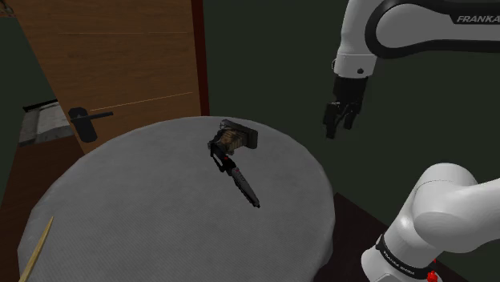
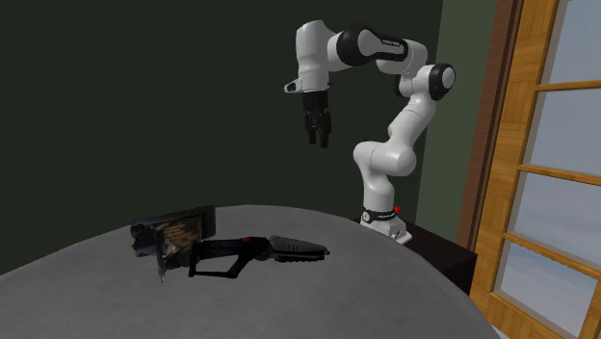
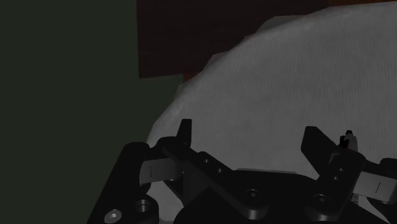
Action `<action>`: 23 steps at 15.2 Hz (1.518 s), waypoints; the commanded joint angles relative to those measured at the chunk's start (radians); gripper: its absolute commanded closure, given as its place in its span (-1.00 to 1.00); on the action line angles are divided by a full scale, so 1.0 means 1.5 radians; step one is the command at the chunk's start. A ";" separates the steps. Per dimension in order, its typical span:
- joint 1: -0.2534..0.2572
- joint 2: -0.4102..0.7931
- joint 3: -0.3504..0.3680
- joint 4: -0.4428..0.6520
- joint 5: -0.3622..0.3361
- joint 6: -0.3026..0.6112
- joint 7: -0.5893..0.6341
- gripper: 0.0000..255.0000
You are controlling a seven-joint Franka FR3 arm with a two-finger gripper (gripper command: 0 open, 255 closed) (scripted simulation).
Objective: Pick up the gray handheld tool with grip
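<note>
In the shoulder view the arm [image 1: 449, 210] is cut off by the upper and right edges, and a thin tan stick [image 1: 36, 248] on the table is cut off by the lower edge. The tool [image 1: 237, 178] reads as dark, not clearly gray, and its fine detail is hard to make out. A dark box-like block [image 1: 239, 136] with a brownish face lies at one end of it, and it cannot be determined whether the block is joined to the tool or only touches it. The work surface is one round table [image 1: 120, 208] with a plain gray top. Behind it stand a dark green wall [image 2: 144, 96] and one wooden door [image 1: 120, 56] with one black lever handle [image 1: 88, 116]. The second exterior view shows a wood-framed window [image 2: 539, 144] at its right and the dark stand [image 2: 443, 252] beneath the arm base. There is one arm, one gripper [image 1: 340, 118], one tool, one block and one stick. The tool lies flat on the table, near the middle of the top, with its long body pointing toward the shoulder view's lower right. The gripper hangs in the air above the table's rim on the shoulder view's right, well apart from the tool. In the wrist view its two fingers [image 3: 184, 132] stand wide apart with only the table top between them.
</note>
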 commanded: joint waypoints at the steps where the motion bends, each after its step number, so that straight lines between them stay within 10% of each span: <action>1: 0.000 0.000 0.000 0.000 0.000 0.000 0.000 -1.00; 13: 0.028 0.223 0.129 0.030 0.041 0.232 0.147 -1.00; 23: 0.031 0.467 0.216 0.159 -0.026 0.364 0.294 -1.00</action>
